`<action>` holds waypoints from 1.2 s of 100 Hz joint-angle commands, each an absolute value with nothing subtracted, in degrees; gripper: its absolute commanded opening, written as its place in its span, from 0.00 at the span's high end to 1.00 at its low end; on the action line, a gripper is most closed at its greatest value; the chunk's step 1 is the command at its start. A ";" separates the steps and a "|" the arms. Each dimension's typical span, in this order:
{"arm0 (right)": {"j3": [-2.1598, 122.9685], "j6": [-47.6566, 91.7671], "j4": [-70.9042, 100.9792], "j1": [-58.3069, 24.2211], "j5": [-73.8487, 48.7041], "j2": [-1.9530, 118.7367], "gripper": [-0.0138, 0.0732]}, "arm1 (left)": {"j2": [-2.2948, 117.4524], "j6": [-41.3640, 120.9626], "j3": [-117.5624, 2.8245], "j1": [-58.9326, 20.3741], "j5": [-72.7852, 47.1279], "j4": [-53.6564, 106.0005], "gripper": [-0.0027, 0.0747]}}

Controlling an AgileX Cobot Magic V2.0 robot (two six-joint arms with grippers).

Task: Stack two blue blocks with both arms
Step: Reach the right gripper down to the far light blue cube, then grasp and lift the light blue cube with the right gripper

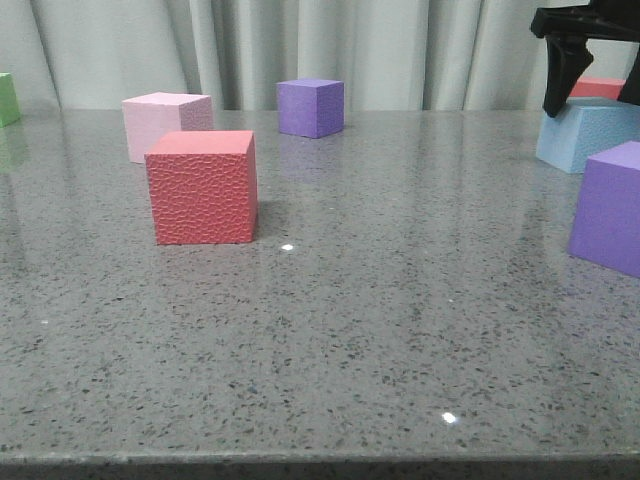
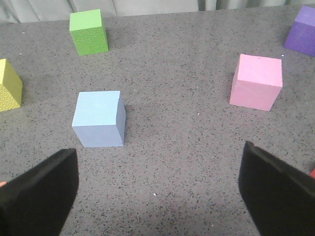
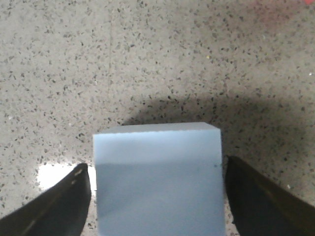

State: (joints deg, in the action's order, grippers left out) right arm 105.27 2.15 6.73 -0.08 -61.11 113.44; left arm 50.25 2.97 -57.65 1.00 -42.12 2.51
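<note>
One blue block (image 2: pixel 98 118) stands on the grey table in the left wrist view, ahead of my left gripper (image 2: pixel 157 196) and off to one side. That gripper is wide open, empty and above bare table. It does not show in the front view. The other blue block (image 1: pixel 590 135) sits at the far right of the table. My right gripper (image 1: pixel 595 95) has come down over it. In the right wrist view the block (image 3: pixel 157 177) lies between the two black fingers (image 3: pixel 59 201), with a thin gap on each side. The jaws are open around it.
A red cube (image 1: pixel 202 187) stands left of centre, with a pale pink cube (image 1: pixel 165 122) behind it. A purple cube (image 1: pixel 311 107) is at the back and another (image 1: pixel 612 208) at the right edge. A green cube (image 2: pixel 88 32) and a yellow cube (image 2: pixel 10 91) lie beyond the left blue block.
</note>
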 commanded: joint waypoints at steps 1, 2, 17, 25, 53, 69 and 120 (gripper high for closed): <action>107.09 2.82 6.52 0.22 -59.10 110.89 0.19 | 50.06 2.66 -59.72 1.07 -38.48 2.65 0.14; 107.09 2.82 6.52 0.22 -59.10 110.89 0.19 | 50.06 2.66 -59.72 1.07 -38.48 2.65 0.14; 107.09 2.77 6.52 0.22 -59.41 111.02 0.22 | 50.06 2.66 -59.72 1.07 -38.48 2.65 0.14; 107.09 2.77 6.52 0.22 -59.79 111.21 0.31 | 50.06 2.66 -59.72 1.07 -38.48 2.65 0.14; 107.44 0.38 6.52 0.22 -60.90 111.09 0.43 | 50.06 2.66 -59.72 1.07 -38.48 2.65 0.14; 111.27 -2.72 7.96 -0.76 -64.79 110.07 0.43 | 50.06 2.66 -59.72 1.07 -38.48 3.02 0.14; 119.54 -15.24 7.32 -20.62 -61.80 108.76 0.43 | 50.06 2.66 -59.72 1.07 -39.63 3.27 0.14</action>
State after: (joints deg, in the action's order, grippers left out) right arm 117.50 -12.95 7.33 -17.60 -66.32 112.32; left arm 50.25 2.97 -57.65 1.00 -42.87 2.62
